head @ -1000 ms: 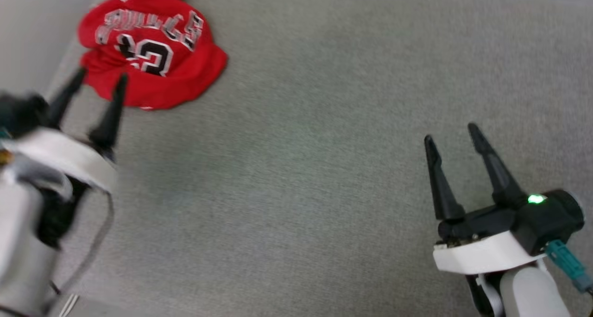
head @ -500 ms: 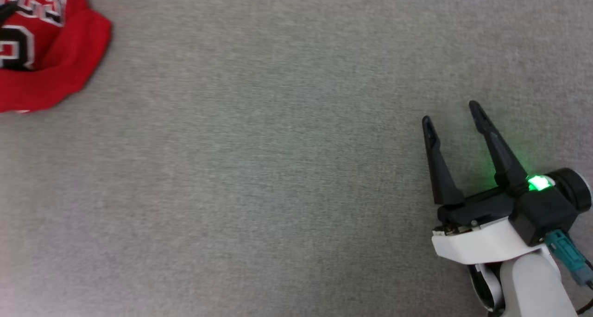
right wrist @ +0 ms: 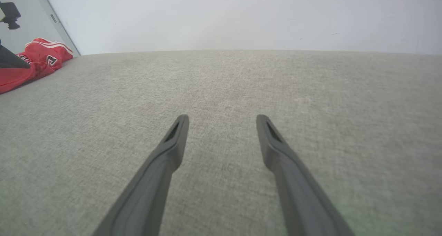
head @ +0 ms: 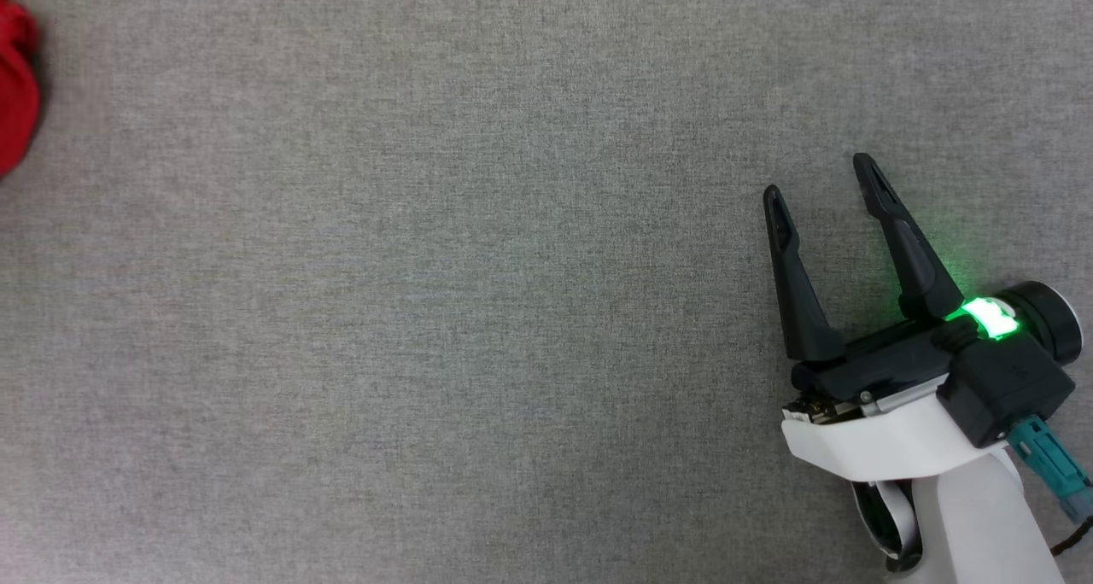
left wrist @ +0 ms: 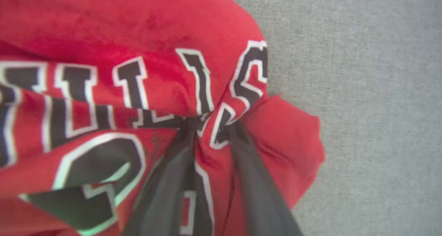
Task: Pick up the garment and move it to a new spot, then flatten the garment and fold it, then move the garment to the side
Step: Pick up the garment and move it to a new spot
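Far left of the surface (head: 512, 311): the garment (left wrist: 138, 29), a red jersey crumpled in a heap with its lettering creased. The left gripper (left wrist: 210, 125) is driven down into it, jaws narrowed on a gathered ridge of cloth, apparently the pinch needed to lift it to a new spot. Middle: bare grey surface, likely the room reserved for flattening. Right: right gripper (head: 817, 177), well apart from the garment, jaws spread wide and holding nothing, seemingly parked until spreading calls for two arms.
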{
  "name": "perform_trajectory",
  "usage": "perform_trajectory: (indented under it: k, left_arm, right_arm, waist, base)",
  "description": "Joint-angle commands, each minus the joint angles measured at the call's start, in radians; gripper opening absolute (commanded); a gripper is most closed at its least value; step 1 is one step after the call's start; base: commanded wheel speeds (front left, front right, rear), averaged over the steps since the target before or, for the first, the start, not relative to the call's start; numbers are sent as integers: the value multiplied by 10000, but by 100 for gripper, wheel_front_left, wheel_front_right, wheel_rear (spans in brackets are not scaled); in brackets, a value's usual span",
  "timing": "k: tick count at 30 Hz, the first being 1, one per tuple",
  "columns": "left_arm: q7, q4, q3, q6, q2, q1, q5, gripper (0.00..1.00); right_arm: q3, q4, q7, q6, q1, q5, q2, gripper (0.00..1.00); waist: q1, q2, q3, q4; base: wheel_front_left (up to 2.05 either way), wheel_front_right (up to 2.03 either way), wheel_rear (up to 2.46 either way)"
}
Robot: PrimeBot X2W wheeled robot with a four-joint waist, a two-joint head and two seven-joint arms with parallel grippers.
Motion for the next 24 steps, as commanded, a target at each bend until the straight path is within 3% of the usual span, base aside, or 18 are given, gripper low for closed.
perform_trajectory:
  k: [1,6,13,16,24]
  left_arm:
    - [-21,183,-385,9,-522,711,-75,0]
    - [-1252,-220,-76,-9,-608,1031,-867,0]
    - [-2822,-2277,-320,0,234,2019,-1501,0]
    - [-3717,-3228,-577,1,583,2335,-1364,0]
    - [-6000,-5074,-1695,1,833,3014,-763,0]
  right_arm:
    - [-160,341,69,-20,79,-42,-116,100]
    - [-86,474,52,-17,120,50,-94,100]
    - [-46,932,29,-14,494,462,-78,100]
    - [-129,1111,29,-14,716,643,-78,100]
    - [-136,1532,29,-14,1315,953,-75,100]
  waist:
    - [1,0,-123,28]
    - [1,0,-931,36]
    - [1,0,-2650,-28]
    - [1,0,-3346,-11]
    - [1,0,-4882,-91]
  base:
    - [0,0,0]
    - [0,0,0]
    - [0,0,0]
    - [0,0,0]
    - [0,0,0]
